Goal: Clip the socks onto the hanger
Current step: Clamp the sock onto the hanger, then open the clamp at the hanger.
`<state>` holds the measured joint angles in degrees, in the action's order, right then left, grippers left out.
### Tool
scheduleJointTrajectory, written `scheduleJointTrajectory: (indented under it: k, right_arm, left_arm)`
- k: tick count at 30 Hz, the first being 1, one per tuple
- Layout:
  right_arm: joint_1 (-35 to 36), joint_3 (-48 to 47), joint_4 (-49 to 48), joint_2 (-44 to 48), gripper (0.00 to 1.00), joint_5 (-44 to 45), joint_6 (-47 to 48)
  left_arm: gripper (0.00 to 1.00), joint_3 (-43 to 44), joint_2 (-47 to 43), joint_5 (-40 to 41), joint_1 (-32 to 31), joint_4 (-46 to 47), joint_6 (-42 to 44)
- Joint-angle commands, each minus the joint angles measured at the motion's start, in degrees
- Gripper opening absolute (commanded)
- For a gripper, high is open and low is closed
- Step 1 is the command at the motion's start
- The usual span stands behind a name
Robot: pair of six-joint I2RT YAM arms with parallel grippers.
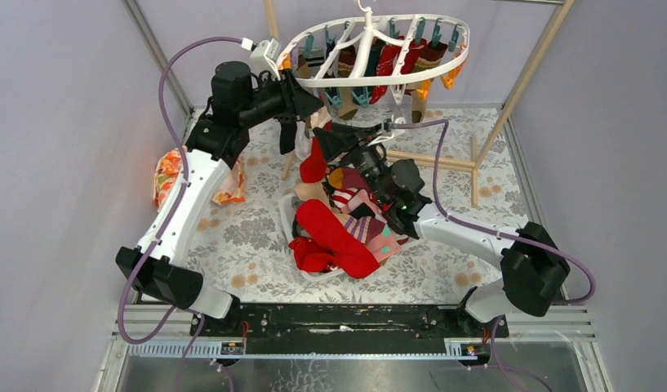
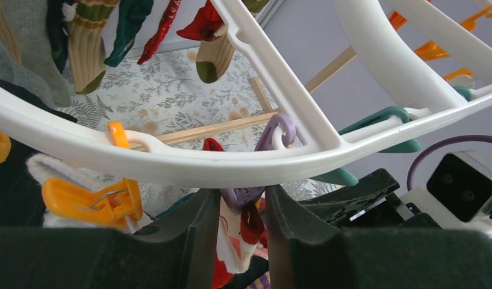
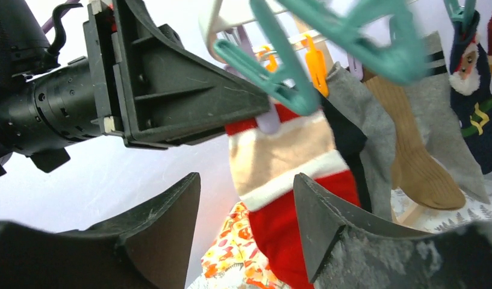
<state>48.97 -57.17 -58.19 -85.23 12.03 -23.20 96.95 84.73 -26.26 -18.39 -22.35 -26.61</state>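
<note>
Under the hanger (image 2: 171, 162) rim, the left gripper (image 2: 242, 201) is pinching the purple clip (image 2: 278, 129), with its jaws standing narrowly apart on it. The clip is holding a red, white and tan sock (image 3: 279, 156), which is hanging below the hanger. Lower beneath the hanger, the right gripper (image 3: 246, 177) is standing wide open and gripping nothing.

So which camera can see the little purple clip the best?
The left wrist view. There the purple clip sits in the middle, snug between the fingers of the left gripper, hooked onto the white hanger. The right wrist view shows only a bit behind a teal clip. From the top I cannot make it out.
</note>
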Motion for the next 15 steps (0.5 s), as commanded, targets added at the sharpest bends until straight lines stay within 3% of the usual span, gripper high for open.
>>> scheduleJointTrajectory:
  k: [1,9,15]
  right_arm:
    - [-4.8,3.4,-3.7,5.3,0.67,-4.9,-5.9]
    - [-14.7,2.3,-14.4,0.3,0.74,-25.4,-21.2]
    - [-16.4,-2.8,-24.7,-7.1,0.75,-30.1,-28.5]
  left_arm:
    - [0.25,-0.3,-2.1,1.7,-0.3,1.3,1.8]
    - [0.25,-0.2,-2.4,1.3,-0.3,0.9,1.6]
    - [0.25,0.2,-2.6,1.3,-0.3,0.5,1.9]
